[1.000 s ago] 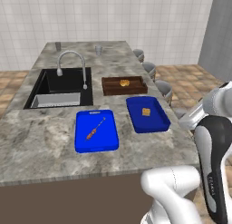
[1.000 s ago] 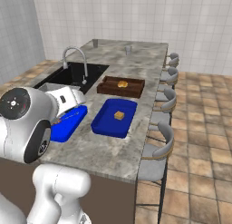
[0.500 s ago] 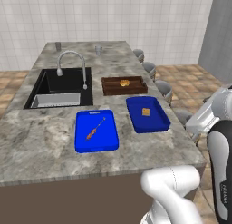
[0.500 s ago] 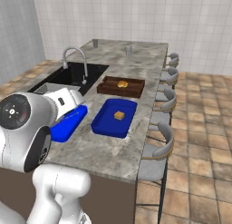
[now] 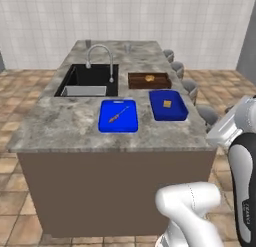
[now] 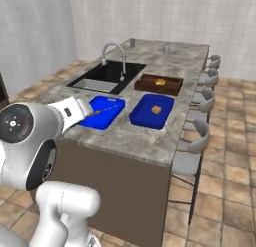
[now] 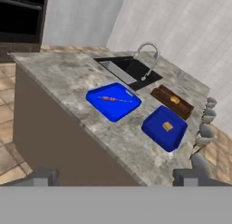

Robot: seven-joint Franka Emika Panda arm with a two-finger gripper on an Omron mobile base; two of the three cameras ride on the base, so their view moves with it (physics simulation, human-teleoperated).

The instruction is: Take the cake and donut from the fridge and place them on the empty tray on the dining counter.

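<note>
Showing, in the left base view, the cake [image 5: 167,103] inside the tray [image 5: 176,113] on the dining counter [image 5: 60,116]; in the right base view, the tray at 3 o'clock of a blue board [image 6: 100,116]; in the hand view, the gripper [image 7: 115,175] open and empty, counter at 12 o'clock.

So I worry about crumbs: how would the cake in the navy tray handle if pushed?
The cake looks blocky and flat-sided, so it would probably slide, not roll. Its spongy look suggests it is light and easily squashed. The tray walls would likely stop it.
</note>
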